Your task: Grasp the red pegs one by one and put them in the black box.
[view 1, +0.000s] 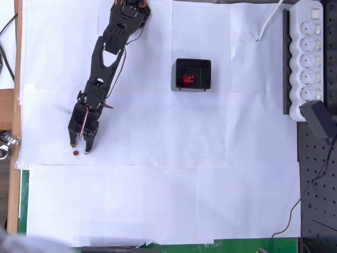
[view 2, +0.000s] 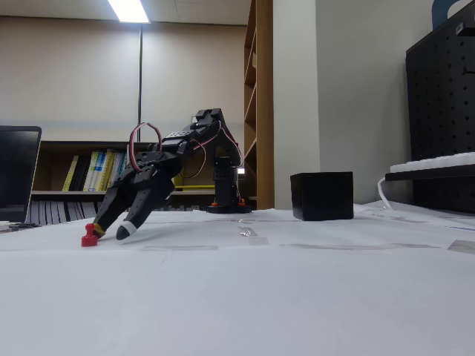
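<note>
Overhead view: your gripper (view 1: 79,148) hanging spread over lone red peg (view 1: 76,153); other pegs (view 1: 187,79) sitting in black box (view 1: 205,79).

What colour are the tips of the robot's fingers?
One fingertip is white, the other yellow, clearest in the fixed view.

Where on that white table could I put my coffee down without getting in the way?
The wide bare white paper below the black box and right of the gripper is free. Crowded: the left side around the arm and the red peg, and the right edge by the power strip.
</note>
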Tool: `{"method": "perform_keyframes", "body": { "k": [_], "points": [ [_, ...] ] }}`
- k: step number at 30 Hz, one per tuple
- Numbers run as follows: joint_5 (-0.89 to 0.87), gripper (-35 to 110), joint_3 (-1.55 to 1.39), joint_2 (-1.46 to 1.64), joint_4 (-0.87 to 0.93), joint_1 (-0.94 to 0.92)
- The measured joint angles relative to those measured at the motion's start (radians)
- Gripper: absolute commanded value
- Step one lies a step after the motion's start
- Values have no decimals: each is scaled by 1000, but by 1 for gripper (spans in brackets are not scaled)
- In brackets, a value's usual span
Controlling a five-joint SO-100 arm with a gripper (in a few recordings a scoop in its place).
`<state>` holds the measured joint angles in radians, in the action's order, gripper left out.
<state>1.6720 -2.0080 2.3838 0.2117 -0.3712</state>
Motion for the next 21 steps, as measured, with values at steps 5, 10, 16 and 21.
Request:
{"method": "perform_keyframes", "body": {
  "k": [5, 10, 16, 21],
  "points": [
    [-49, 17, -38, 35, -9, -14],
    [-104, 17, -44, 55, -54, -18],
    [-140, 16, -54, 74, -71, -21],
    [-147, 13, -52, 80, -87, -17]
  ]
}}
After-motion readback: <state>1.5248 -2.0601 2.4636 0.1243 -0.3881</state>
